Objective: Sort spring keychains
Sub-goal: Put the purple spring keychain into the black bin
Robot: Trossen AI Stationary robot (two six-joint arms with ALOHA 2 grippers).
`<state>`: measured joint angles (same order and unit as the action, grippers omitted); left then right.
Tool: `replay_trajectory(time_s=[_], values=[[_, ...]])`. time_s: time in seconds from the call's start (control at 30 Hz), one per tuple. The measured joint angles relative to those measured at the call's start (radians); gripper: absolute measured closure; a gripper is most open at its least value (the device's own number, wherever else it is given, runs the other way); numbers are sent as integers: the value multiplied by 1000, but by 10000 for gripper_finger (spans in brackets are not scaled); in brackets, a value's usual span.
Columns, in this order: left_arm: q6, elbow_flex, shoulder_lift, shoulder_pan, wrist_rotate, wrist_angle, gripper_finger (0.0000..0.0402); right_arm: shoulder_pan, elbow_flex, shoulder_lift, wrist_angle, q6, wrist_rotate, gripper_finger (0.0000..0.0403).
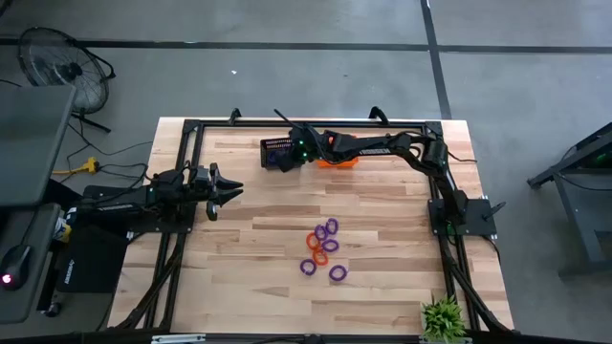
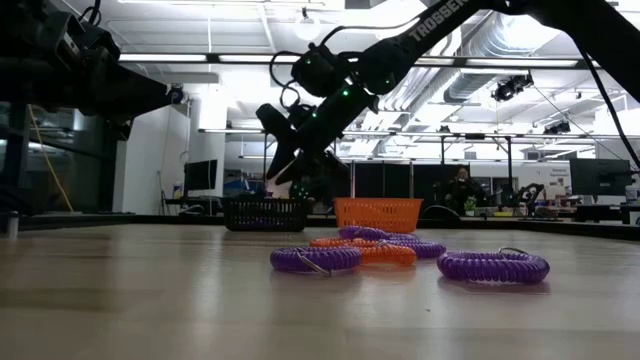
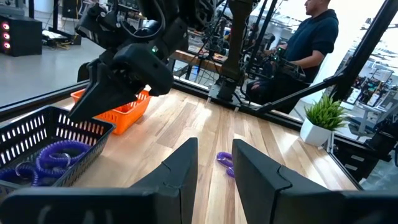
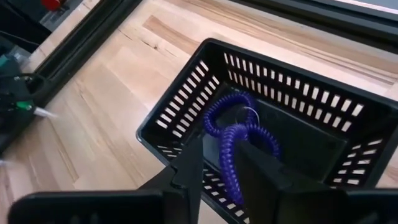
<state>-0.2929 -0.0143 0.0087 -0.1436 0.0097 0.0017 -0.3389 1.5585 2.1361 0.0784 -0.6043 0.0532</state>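
Observation:
Several purple and orange spring keychains (image 1: 322, 248) lie in a loose heap on the wooden table, right of centre toward the near edge; the low view shows the heap (image 2: 380, 250) up front. The black mesh basket (image 1: 273, 151) and the orange basket (image 1: 339, 162) stand side by side near the far edge. Purple keychains (image 3: 56, 155) lie on the black basket's floor. My right gripper (image 1: 287, 155) hovers over the black basket (image 4: 168, 118), partly open and empty. My left gripper (image 1: 229, 188) waits open above the table's left side, touching nothing. My right gripper holds nothing between the two fingers. The fingers come from above, pointing down into the black basket. A purple loop (image 4: 227, 118), with its metal ring, lies below the fingers inside the basket.
A black frame runs around the tabletop (image 1: 191, 229). A small potted plant (image 1: 442, 315) stands at the table's near right corner. Bare wood lies between the baskets and the heap. A person (image 3: 314, 37) sits beyond the table's right side. A fan (image 1: 62, 62) stands on the floor, off the table.

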Motion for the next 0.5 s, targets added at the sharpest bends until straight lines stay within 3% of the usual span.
replay_trajectory(time_s=[0.17, 0.5], values=[[0, 0, 0, 0, 0, 0, 302, -1, 0, 0, 0, 2, -22, 289], [0, 0, 0, 0, 0, 0, 302, -3, 0, -26, -17, 85, -224, 279]])
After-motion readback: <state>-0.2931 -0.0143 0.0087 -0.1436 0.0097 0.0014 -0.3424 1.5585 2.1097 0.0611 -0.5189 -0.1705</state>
